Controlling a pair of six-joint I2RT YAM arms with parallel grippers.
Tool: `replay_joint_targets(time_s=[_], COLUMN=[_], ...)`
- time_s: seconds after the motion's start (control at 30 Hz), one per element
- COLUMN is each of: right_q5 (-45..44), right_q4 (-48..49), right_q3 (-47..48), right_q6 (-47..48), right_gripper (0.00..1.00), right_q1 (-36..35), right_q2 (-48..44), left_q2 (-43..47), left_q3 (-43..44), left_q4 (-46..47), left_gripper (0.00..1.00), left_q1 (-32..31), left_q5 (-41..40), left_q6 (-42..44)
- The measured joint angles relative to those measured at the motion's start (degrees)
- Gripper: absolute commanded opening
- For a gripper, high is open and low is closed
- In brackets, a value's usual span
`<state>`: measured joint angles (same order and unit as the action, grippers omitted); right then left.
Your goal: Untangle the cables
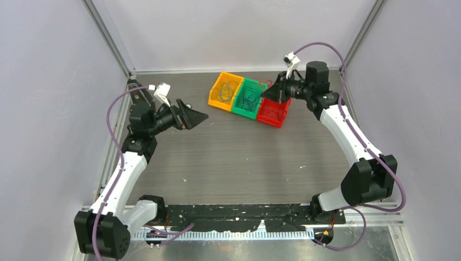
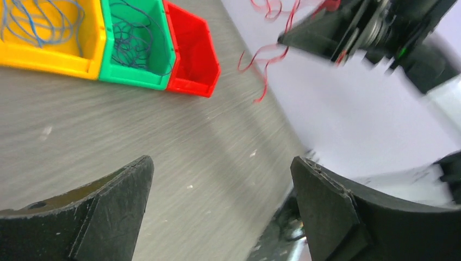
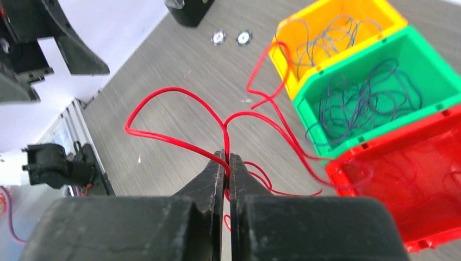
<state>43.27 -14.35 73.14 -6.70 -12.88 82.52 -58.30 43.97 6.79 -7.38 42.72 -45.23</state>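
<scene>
With right fingers (image 3: 209, 182) pinched shut on the red cable (image 3: 226, 138) just above the red bin (image 3: 353, 201) and left fingers (image 2: 108, 201) spread wide and empty, risks snagging trailing loops on the rim and dragging the bin if lowered hastily.

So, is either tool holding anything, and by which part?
The right tool pinches the red cable between its tips, mid-length, with loops on both sides. The left tool is open and empty.
</scene>
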Motion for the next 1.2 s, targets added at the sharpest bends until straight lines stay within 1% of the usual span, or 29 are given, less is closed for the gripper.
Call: replay_joint_targets(time_s=[0.03,0.1,0.17,0.23,0.3,0.37,0.4,0.53,0.67,0.7,0.77,0.9,1.2], right_q5=[0.37,2.05,4.76,7.43,10.34,12.55,13.51,16.55,18.47,18.8,19.23,19.47,18.29], right_q4=[0.11,1.01,2.47,4.17,8.39,13.05,15.04,21.05,24.94,26.27,30.12,35.12,40.17], right_q3=[0.81,2.56,3.23,2.78,-0.04,-4.22,-6.47,-12.52,-13.66,-13.73,-14.51,-16.85,-19.41], right_q6=[-0.5,-2.69,-6.08,-10.23,-16.26,-22.01,-24.85,-33.18,-37.09,-37.92,-40.3,-43.91,-50.12], right_gripper=[0.05,0.05,0.06,0.05,0.05,0.05,0.05,0.05,0.05,0.05,0.05,0.05,0.05], right_q1=[0.61,1.01,0.39,-0.7,-2.54,-5.14,-6.69,-13.9,-17.81,-18.14,-18.67,-19.52,-20.2], right_q2=[0.17,0.5,0.5,0.5,0.17,-0.52,-0.9,-2.78,-6.23,-6.97,-8.55,-9.79,-9.79], left_q2=[0.59,2.4,5.92,10.62,14.82,17.33,17.81,16.44,13.73,12.79,10.36,7.41,5.14], left_q3=[0.48,2.73,4.48,4.7,4.7,4.92,5.2,5.2,3.91,3.82,3.82,3.82,3.82], left_q4=[-1.05,-5.42,-8.94,-10.58,-11.23,-11.28,-11.19,-10.67,-9.44,-9.18,-8.68,-7.02,-3.06], left_gripper=[1.0,1.0,1.0,0.99,1.0,1.0,1.0,0.99,0.91,0.88,0.86,0.82,0.75], left_q1=[-0.42,-3.08,-8.04,-13.51,-18.91,-22.51,-23.23,-33.64,-41.88,-42.99,-44.87,-46.01,-47.28], left_q5=[0.28,-0.42,-1.27,-1.6,-1.36,-0.94,-0.87,-2.67,-7.06,-7.96,-10.23,-13.81,-17.9], left_q6=[3.37,16.11,31.15,44.87,57.2,65.99,69.72,84.0,93.13,94.27,96.56,99.41,101.55])
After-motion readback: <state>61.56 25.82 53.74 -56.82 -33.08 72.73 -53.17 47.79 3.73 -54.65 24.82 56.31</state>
